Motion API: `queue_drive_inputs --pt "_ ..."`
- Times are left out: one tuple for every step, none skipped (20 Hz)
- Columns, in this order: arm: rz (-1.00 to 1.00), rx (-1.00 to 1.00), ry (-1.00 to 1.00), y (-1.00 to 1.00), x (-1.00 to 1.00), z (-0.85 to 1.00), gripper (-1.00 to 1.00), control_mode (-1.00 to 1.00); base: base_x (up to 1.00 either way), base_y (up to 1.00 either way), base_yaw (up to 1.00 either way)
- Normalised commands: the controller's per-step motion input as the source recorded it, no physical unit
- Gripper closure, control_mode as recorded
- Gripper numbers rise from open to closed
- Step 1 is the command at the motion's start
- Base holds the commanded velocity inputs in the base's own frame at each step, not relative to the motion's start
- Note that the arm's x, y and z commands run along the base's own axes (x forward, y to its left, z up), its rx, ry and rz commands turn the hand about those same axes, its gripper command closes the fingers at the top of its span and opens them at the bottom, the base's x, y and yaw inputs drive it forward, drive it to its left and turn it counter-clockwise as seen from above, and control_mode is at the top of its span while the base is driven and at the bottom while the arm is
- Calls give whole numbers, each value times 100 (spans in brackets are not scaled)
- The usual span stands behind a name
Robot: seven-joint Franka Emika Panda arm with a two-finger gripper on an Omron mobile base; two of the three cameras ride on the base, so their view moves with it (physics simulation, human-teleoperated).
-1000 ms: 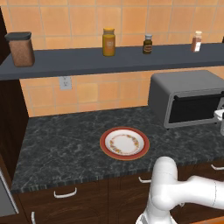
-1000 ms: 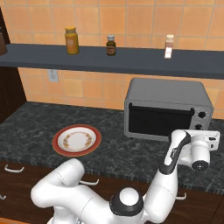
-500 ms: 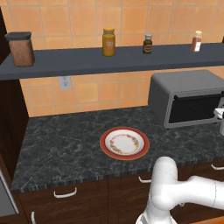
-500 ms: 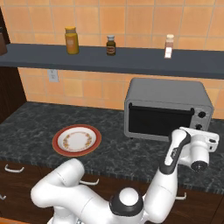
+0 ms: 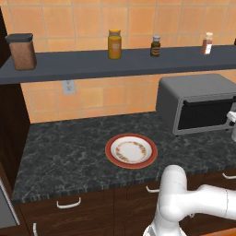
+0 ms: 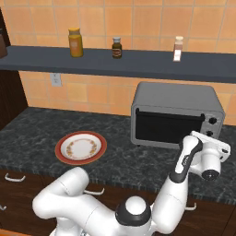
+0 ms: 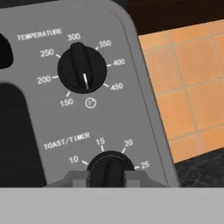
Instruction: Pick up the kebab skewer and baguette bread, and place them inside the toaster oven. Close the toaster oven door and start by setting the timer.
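The grey toaster oven [image 6: 177,115] stands on the counter at the right, its dark glass door [image 6: 168,128] closed. In the hand view my gripper [image 7: 107,177] sits at the toast/timer knob [image 7: 109,168], with a fingertip on each side of it. The temperature knob [image 7: 82,68] is above it on the same panel. From the base views the hand [image 6: 208,154] reaches the oven's right control panel [image 5: 232,120]. The kebab skewer and the baguette bread are hidden from view. The red-rimmed plate [image 5: 131,150] lies bare.
A shelf [image 5: 115,62] above the counter carries a brown canister [image 5: 22,50], a yellow jar [image 5: 115,44] and two small bottles [image 5: 156,46]. Orange tiled wall stands right of the oven [image 7: 188,87]. Dark cabinet drawers with handles run below the counter edge [image 5: 69,203].
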Motion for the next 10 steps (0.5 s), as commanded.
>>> queue_drive_inputs --pt "0 20 0 1 6 63 100 -100 0 0 0" --pt "0 21 0 0 1 59 100 -100 0 0 0" --pt "0 21 0 4 0 58 100 -100 0 0 0" --pt "0 21 0 16 1 59 100 -100 0 0 0" --pt "0 21 0 19 2 53 100 -100 0 0 0" --pt "0 21 -2 32 6 52 100 -100 0 0 0" --pt "0 21 -4 34 10 56 100 -100 0 0 0" --pt "0 21 -5 26 4 56 100 -100 0 0 0" --pt "0 20 -7 18 1 60 100 -100 0 0 0" --pt "0 20 -7 18 4 62 100 -100 0 0 0"
